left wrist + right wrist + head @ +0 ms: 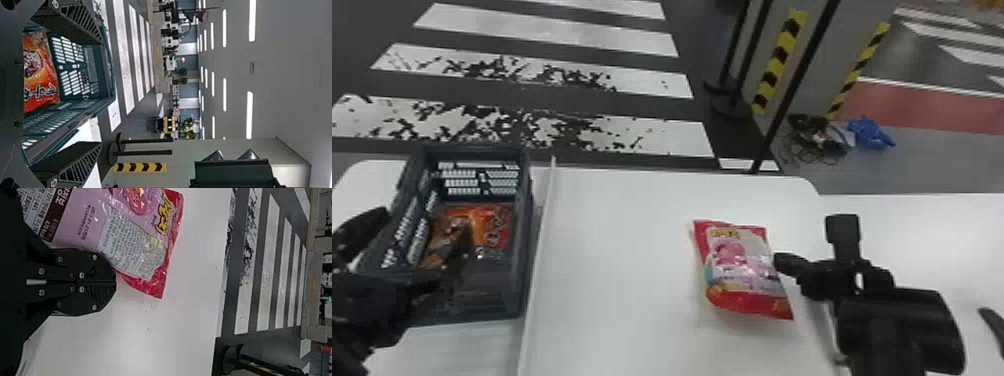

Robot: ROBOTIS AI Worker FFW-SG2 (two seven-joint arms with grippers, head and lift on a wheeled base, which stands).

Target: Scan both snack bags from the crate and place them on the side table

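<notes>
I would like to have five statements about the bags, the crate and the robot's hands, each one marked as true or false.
1. The orange-and-red bag lies inside the crate. True.
2. The left hand has its fingers pressed together. False: they stand wide apart.
3. The right hand is at an edge of the pink-and-red bag. True.
4. Both bags are inside the crate. False: the pink-and-red bag is outside it.
5. A blue bundle lies on the floor. True.
</notes>
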